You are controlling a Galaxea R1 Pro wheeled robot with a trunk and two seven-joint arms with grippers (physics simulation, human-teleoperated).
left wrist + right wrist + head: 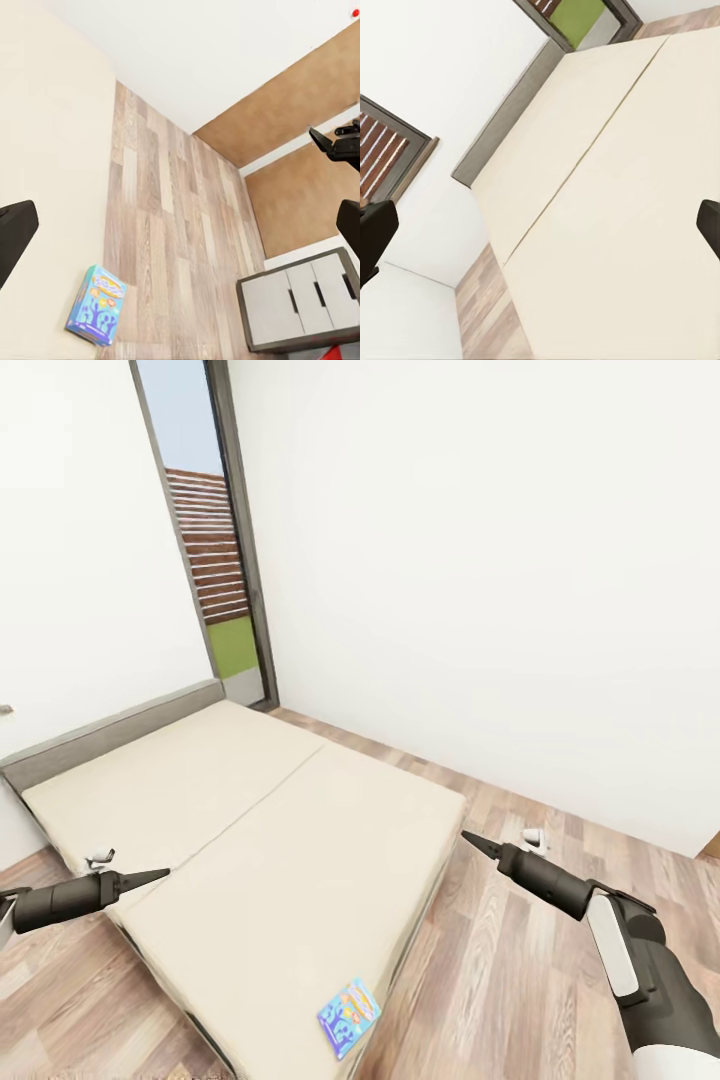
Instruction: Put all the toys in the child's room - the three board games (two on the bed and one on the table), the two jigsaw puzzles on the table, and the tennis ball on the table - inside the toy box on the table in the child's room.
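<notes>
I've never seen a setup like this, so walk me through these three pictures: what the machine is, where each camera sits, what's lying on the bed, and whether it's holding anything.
This is a simulated wheeled robot with two arms, steered by a person. The large picture comes from a camera on its head, looking down over both arms: the left gripper and the right gripper are the dark pointed tips. Here their fingers are wide open, and neither holds anything. The other two pictures come from cameras mounted near each gripper, looking along its fingers. Ahead lies a low bed with a beige mattress and grey headboard, on a wood-plank floor. One toy lies on it: a small blue board game at the near corner, which the left wrist camera also catches.
</notes>
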